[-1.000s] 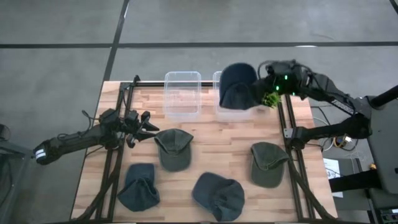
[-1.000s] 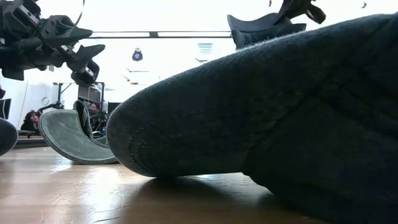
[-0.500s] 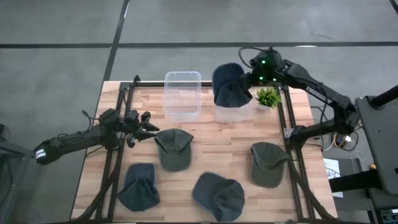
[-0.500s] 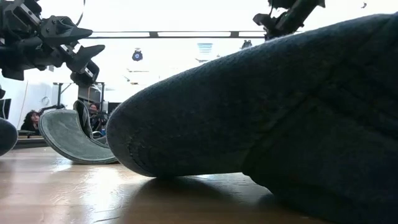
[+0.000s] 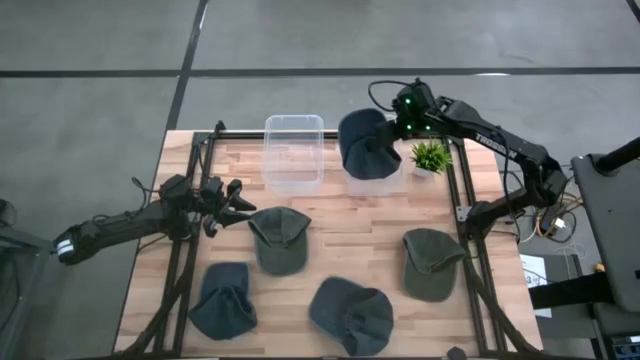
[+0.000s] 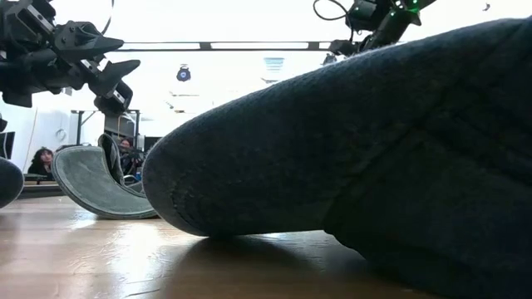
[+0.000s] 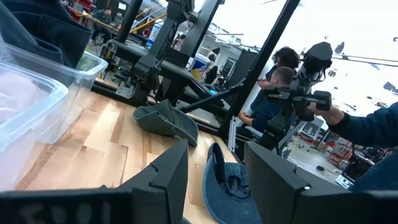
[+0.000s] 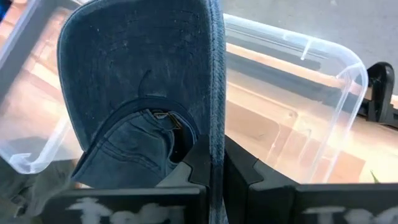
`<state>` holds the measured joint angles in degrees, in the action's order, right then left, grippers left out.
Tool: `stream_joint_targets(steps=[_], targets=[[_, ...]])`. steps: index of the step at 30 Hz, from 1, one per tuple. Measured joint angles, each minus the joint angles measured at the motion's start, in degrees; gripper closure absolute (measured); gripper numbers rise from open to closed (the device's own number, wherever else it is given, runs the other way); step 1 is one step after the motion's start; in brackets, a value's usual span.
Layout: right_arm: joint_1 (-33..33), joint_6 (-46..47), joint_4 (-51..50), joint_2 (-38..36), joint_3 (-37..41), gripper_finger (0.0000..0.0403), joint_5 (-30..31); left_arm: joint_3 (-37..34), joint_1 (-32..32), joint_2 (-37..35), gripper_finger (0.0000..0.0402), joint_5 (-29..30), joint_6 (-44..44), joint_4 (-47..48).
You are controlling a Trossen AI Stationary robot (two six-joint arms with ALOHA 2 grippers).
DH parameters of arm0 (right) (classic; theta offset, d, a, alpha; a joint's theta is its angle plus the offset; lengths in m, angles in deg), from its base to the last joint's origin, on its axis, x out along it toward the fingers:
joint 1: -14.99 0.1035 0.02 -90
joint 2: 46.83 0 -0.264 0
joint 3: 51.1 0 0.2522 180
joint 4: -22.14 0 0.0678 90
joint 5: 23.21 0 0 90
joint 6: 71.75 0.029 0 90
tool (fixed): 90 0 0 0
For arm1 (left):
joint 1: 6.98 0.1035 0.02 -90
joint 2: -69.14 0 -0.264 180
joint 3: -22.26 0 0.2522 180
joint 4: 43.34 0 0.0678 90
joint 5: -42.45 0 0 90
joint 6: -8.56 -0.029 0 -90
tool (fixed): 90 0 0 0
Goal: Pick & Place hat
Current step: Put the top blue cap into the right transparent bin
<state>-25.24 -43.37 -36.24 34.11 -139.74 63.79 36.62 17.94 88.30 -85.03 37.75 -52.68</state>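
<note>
Right gripper pinching denim hat by its brim, hat hanging over right-hand clear bin. Left gripper spread, well apart from that bin, beside a green cap.

A small green potted plant stands at the table's far right corner. The wooden table sits on a grey floor crossed by dark seams. Beyond the table, people are in the room, and one sits at far left.
</note>
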Motion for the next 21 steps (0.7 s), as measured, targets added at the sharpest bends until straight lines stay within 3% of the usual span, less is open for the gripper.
stream_joint_targets(steps=[13,21], targets=[[-0.2,1.2,-2.5,0.2,0.2,0.0388,0.2,0.0,0.0,0.0,0.025,0.0,0.0,0.0],[-0.2,1.2,-3.4,0.2,2.0,0.0335,0.2,0.0,0.0,0.0,0.025,0.0,0.0,0.0]])
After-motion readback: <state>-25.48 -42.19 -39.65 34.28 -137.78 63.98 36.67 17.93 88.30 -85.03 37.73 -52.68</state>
